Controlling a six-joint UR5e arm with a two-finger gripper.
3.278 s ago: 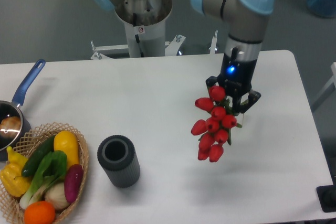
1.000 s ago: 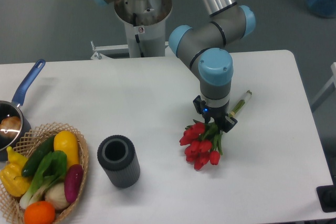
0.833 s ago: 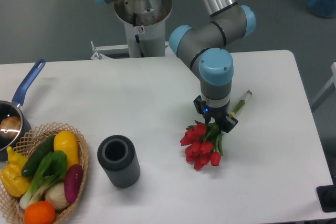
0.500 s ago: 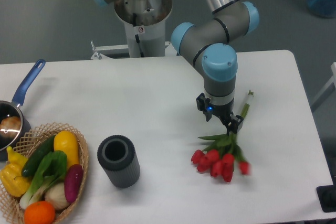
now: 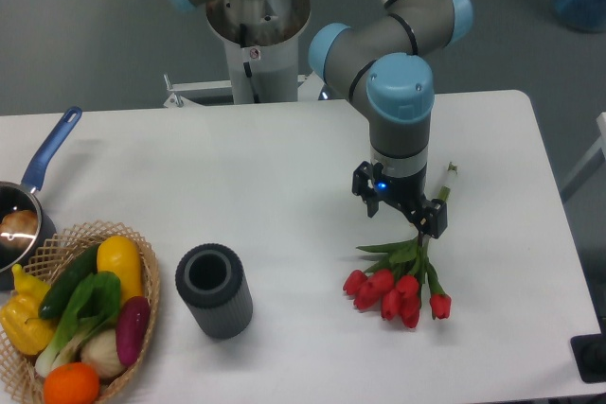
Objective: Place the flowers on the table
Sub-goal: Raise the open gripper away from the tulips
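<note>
Red flowers (image 5: 402, 286) lie flat on the white bench (image 5: 284, 167), the end effector (image 5: 400, 204) just above their stems, fingers spread apart.

flowers (image 5: 402, 290) red, green stems | table (image 5: 237, 196) white | cylinder (image 5: 213, 290) dark grey

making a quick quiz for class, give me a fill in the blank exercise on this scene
1. The flowers lie flat on the white ____.
2. The blooms are ____ in colour.
3. The dark cylinder stands between the flowers and the wicker ____ of vegetables.
4. The pan at the left edge has a ____ handle.

Missing words: table; red; basket; blue
</note>
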